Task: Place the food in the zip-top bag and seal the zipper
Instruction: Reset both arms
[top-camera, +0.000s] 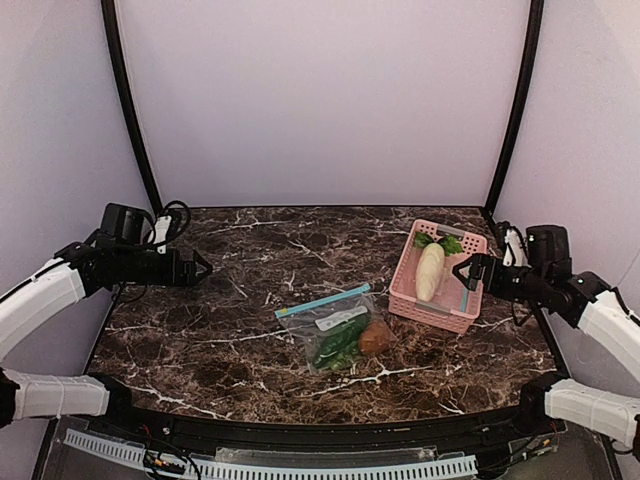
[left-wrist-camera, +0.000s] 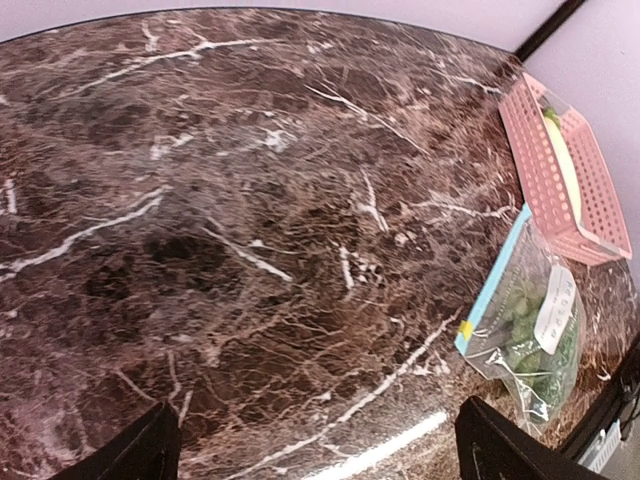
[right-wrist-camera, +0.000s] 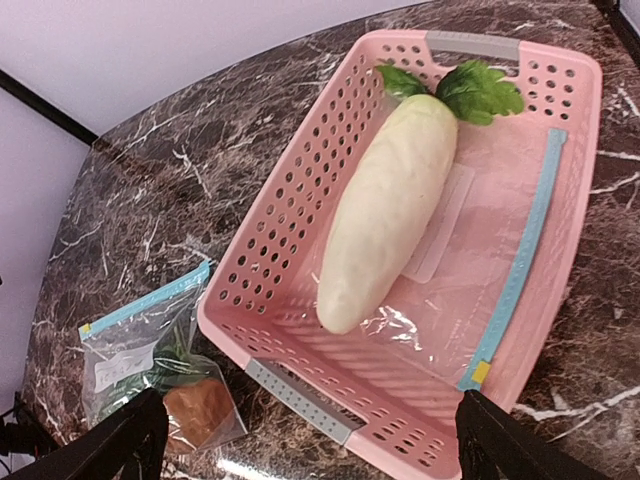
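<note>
Marble surface (top-camera: 250, 260), bag (top-camera: 338, 335) filled, both arms out at the sides.

We see the bag lying flat near the middle, with the greens (top-camera: 337, 345) and the brown lump (top-camera: 376, 338) seemingly inside it and the zipper (top-camera: 322, 300) along its far edge. We cannot tell whether that strip is pressed shut. We judge the filling done and the sealing either finished or the one step left. If it is left, one arm should pin the bag while the other pinches along the strip from end to end. The left fingers (left-wrist-camera: 135, 450) and right fingers (right-wrist-camera: 500, 440) are spread wide and hold nothing, well apart from the bag. Just right of it, a pink basket (top-camera: 403, 278) holds a white radish (top-camera: 430, 270) and a spare bag (right-wrist-camera: 470, 230), crowding the right arm's approach.
</note>
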